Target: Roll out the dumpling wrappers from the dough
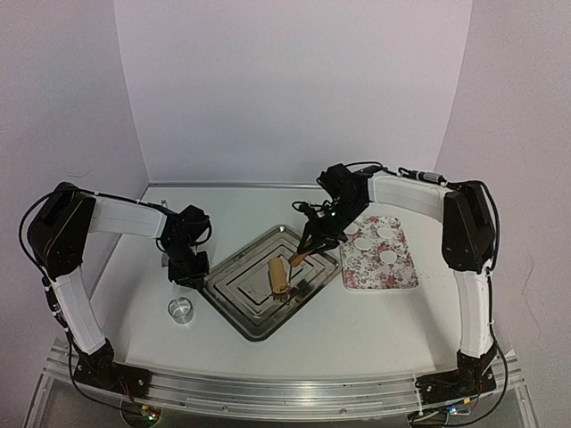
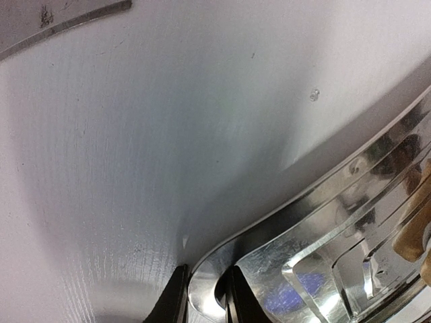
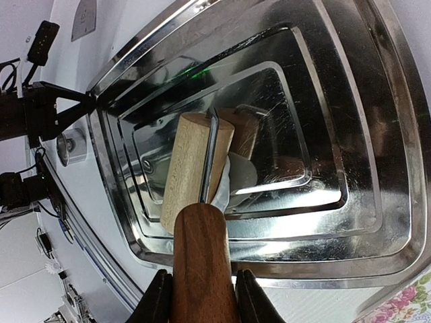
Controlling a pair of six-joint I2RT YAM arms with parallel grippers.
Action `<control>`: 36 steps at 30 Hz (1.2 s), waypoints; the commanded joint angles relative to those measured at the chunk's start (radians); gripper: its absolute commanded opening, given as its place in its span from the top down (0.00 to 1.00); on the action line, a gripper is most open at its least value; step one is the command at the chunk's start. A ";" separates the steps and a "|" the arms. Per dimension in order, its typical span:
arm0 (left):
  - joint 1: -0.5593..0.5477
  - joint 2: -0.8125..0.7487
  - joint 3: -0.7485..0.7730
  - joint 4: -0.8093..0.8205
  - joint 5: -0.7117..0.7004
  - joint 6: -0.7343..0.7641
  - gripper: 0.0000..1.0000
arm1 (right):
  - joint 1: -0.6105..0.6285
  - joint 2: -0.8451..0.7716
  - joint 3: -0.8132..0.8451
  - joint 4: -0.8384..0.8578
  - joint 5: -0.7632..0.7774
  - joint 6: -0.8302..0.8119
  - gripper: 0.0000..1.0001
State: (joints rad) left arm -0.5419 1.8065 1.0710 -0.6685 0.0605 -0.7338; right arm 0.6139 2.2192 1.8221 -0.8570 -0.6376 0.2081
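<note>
On the white counter (image 1: 357, 330), largest first: a rectangular stainless-steel tray with stepped ridges (image 1: 234, 287), set at an angle between the arms. Pinched at its left corner rim by the left gripper (image 2: 205, 299), jaws narrow around the thin metal, probably to stop it sliding during rolling.

Next, just beside the tray on the right: a rectangular pink-floral plate (image 1: 357, 272) bearing five small round white dumpling wrappers (image 1: 390, 256), spaced apart and seemingly parked clear of the work.

Then a pale wooden roller on a wire yoke (image 3: 188, 168), lying on the tray floor over a small whitish lump of dough (image 3: 241, 176). Dark wooden handle (image 3: 202, 256) clamped in the right gripper (image 3: 202, 299), jaws partly closed around it.

Last, a clear round ring cutter (image 1: 181, 309), standing on the counter near the tray's left corner, handy for cutting.

No brand, label or legible writing anywhere.
</note>
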 commanded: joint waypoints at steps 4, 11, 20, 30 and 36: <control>0.002 0.001 -0.029 -0.028 -0.024 0.001 1.00 | 0.067 0.333 -0.151 -0.337 0.645 -0.018 1.00; 0.002 0.006 -0.026 -0.019 -0.014 0.003 1.00 | 0.080 0.351 -0.128 -0.339 0.646 -0.024 1.00; 0.001 0.009 -0.026 -0.014 -0.009 0.005 1.00 | 0.090 0.363 -0.116 -0.343 0.645 -0.026 1.00; 0.001 0.001 -0.034 -0.007 -0.005 0.000 1.00 | 0.103 0.375 -0.081 -0.352 0.648 -0.031 1.00; 0.001 -0.002 -0.034 -0.004 -0.002 -0.001 1.00 | 0.113 0.386 -0.056 -0.358 0.651 -0.036 1.00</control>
State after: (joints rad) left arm -0.5392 1.8065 1.0706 -0.6674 0.0677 -0.7338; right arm 0.6711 2.2866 1.9169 -0.8474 -0.6384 0.2108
